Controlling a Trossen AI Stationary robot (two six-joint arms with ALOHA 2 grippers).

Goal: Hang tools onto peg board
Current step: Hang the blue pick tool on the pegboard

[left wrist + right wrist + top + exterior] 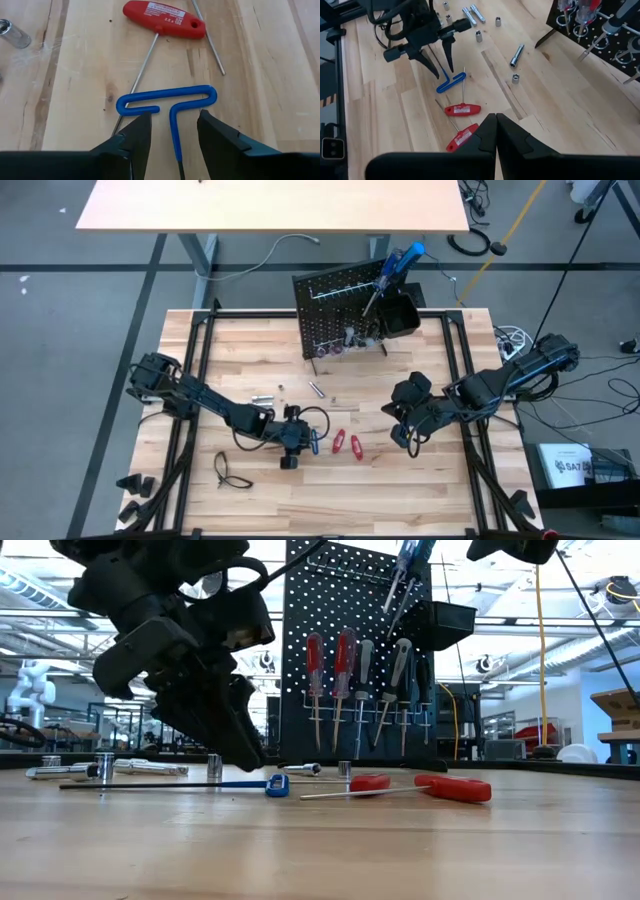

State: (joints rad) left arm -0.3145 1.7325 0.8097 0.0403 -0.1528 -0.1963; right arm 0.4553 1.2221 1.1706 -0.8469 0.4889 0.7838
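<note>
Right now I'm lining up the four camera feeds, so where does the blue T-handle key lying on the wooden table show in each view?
High view: blue T-handle key, lower centre, at the left gripper.
Low view: key flat on the table, left of centre.
Left wrist view: key centre, shaft between the open fingers.
Right wrist view: key left of centre.
Shared landmark: the nearer red-handled key beside it.

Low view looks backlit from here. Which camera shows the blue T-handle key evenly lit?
Low view: yes, the room behind is bright, so the peg board and left arm read as dark silhouettes. Left wrist view: even light, no glare, blue T-handle key plain between the left tool's open fingers. High view: evenly lit too.
</note>
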